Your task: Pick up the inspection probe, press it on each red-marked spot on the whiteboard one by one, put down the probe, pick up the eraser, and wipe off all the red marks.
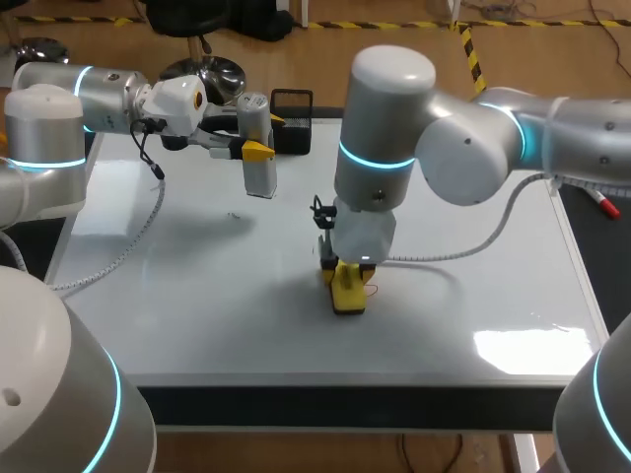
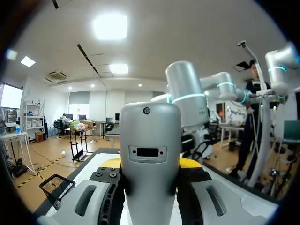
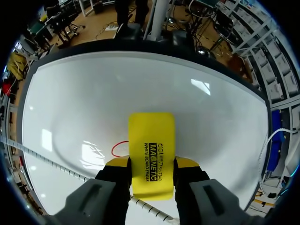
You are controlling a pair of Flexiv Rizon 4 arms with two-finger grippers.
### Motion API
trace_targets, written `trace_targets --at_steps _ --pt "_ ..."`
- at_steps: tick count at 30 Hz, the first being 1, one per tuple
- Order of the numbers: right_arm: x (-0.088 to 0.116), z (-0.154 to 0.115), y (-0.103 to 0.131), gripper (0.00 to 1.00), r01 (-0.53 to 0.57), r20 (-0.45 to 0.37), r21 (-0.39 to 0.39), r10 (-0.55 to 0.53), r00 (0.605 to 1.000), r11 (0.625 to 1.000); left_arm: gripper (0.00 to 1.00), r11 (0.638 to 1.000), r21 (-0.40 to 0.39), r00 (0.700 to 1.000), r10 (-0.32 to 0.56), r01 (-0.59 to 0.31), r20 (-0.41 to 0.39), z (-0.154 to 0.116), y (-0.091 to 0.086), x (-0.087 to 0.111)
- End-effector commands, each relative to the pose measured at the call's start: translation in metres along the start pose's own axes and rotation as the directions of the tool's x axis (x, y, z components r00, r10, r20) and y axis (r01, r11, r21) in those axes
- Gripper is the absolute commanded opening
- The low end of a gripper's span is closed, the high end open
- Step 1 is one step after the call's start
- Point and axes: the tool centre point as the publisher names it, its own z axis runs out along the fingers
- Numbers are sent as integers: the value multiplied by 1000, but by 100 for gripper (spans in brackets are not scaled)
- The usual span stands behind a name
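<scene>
The yellow eraser (image 1: 348, 292) is at the middle of the whiteboard (image 1: 197, 296), a little toward the near edge. The right gripper (image 3: 152, 164) grasps it, one yellow-tipped finger pressed on each long side. From the head view the eraser appears to meet the board surface, with the right arm coming down on it from above. In the right wrist view a thin red mark (image 3: 119, 149), a curved outline, lies on the board just beside the eraser and is partly hidden by its edge.

The inspection probe (image 1: 260, 175), a pale grey cylinder, stands upright over the far part of the whiteboard, left of the middle. The left gripper (image 2: 150, 165) clenches it around the body, with yellow tips (image 2: 110, 162) showing on both sides of it in the left wrist view. Its lower end hangs clear above the board.

A black wire basket (image 1: 292, 118) sits at the far edge, just right of the probe. A white coiled cable (image 1: 128, 246) trails from the left arm across the left side of the board. A red-capped pen (image 1: 603, 204) lies on the dark tabletop (image 1: 603, 266) right of the whiteboard, well apart from both grippers.
</scene>
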Motion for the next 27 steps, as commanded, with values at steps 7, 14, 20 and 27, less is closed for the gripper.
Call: trace_targets --at_steps 7,14,20,27 --pt "4 11 2 0 -5 -16 -12 5 1000 1000 0 1000 -1 1000 2 -2 2 0 -1 1" --pt "15 23 3 0 -25 -28 -22 25 999 999 0 1000 -1 1000 2 -2 2 0 -1 1" --pt "26 27 3 0 -40 -35 -8 40 999 999 0 1000 -1 1000 2 -2 2 0 -1 1" --pt "40 28 3 0 -70 -38 -3 70 997 998 0 1000 -1 1000 2 -2 2 0 -1 1"
